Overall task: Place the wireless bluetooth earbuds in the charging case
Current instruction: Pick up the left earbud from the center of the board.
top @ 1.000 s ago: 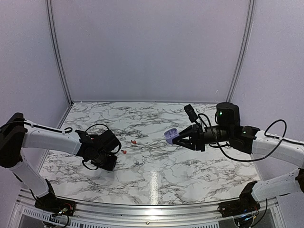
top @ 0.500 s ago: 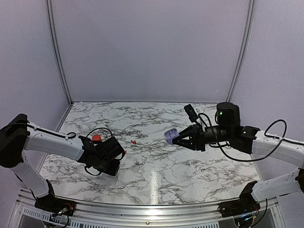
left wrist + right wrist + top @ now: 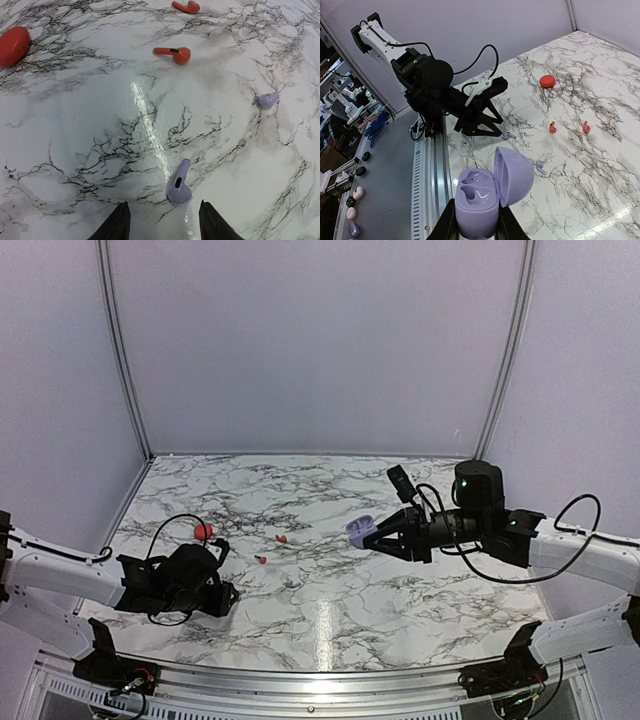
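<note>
Two red earbuds [image 3: 172,52] lie near each other on the marble table [image 3: 75,125]. The closed red case [image 3: 12,46] lies well apart from them. A purple earbud [image 3: 179,186] lies just in front of the left gripper [image 3: 164,212], whose jaws stand apart, empty. The right gripper [image 3: 385,537] pinches an open purple case [image 3: 480,195].
</note>
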